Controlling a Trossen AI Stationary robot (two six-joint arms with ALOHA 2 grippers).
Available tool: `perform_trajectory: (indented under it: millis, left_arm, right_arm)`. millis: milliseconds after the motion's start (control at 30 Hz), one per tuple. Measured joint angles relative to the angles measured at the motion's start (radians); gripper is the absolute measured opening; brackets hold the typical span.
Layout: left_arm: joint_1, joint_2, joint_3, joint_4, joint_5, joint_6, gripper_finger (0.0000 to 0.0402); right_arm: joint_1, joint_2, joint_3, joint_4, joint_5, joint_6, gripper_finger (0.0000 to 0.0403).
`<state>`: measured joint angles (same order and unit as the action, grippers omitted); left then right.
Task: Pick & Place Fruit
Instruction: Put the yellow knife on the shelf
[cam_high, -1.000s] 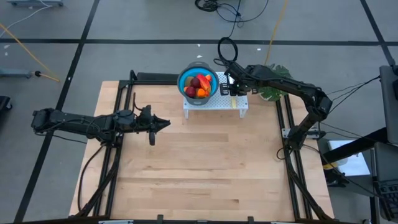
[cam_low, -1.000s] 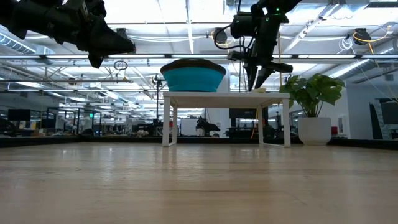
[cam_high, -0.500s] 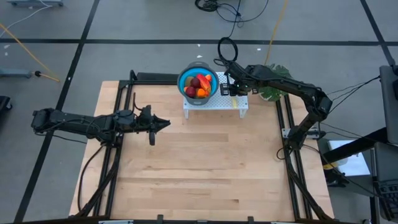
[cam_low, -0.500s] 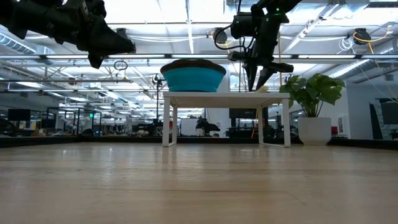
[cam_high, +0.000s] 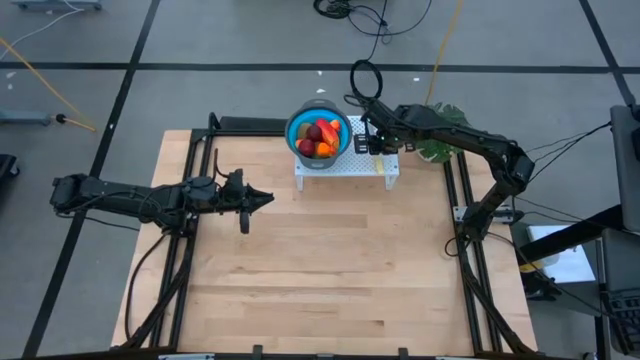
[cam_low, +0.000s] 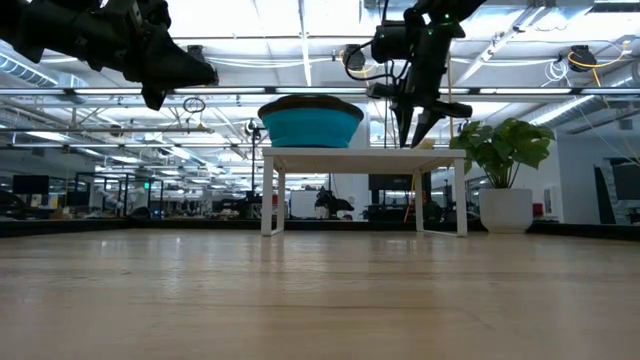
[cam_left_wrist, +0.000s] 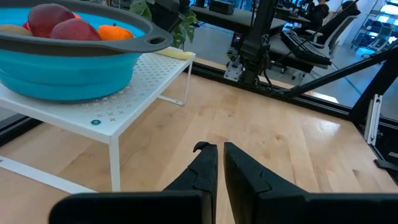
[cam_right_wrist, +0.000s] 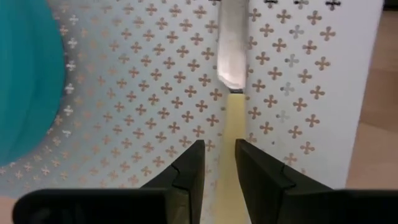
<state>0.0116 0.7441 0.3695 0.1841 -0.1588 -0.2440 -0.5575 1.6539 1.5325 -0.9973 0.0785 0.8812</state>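
Note:
The fruit (cam_high: 318, 135) fills a blue bowl (cam_high: 294, 124) on a white perforated stand (cam_high: 350, 166) at the table's far edge. In the left wrist view I see dark red pieces (cam_left_wrist: 59, 20) and an orange one (cam_left_wrist: 115, 30). A slim knife lies flat on the stand beside the bowl, with its blade (cam_right_wrist: 231, 50) and yellow handle (cam_right_wrist: 227, 134) in the right wrist view. My right gripper (cam_high: 376, 143) is open and points down over that handle. My left gripper (cam_high: 268, 197) is shut and hovers above the table, left of the stand. My right gripper (cam_right_wrist: 219, 144) comes from above with one finger on each side of the knife's yellow handle (cam_right_wrist: 227, 124), lying across it. I cannot tell whether the fingers touch the handle. The knife lies flat on the stand (cam_right_wrist: 137, 93).
A leafy plant (cam_high: 445, 130) in a white pot (cam_low: 505, 210) stands just past the stand's right end, behind my right arm. The stand's legs (cam_low: 268, 195) rest on the wooden table (cam_high: 320, 270). Black rails (cam_high: 180, 250) run along the left and right sides.

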Motion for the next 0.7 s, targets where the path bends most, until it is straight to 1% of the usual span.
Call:
perform_trajectory:
  millis: [200, 367, 700]
  left_arm:
    - [0.0, 0.0, 0.0, 0.0, 0.0, 0.0, 0.0026]
    - [0.0, 0.0, 0.0, 0.0, 0.0, 0.006, 0.0026]
    - [0.0, 0.0, 0.0, 0.0, 0.0, 0.006, 0.0026]
  right_arm:
    - [0.002, -0.004, -0.031, 0.01, -0.007, 0.048, 0.0086]
    - [0.003, -0.006, -0.033, 0.05, -0.032, 0.05, 0.0086]
    - [0.003, -0.017, -0.035, 0.061, -0.033, 0.05, 0.0086]
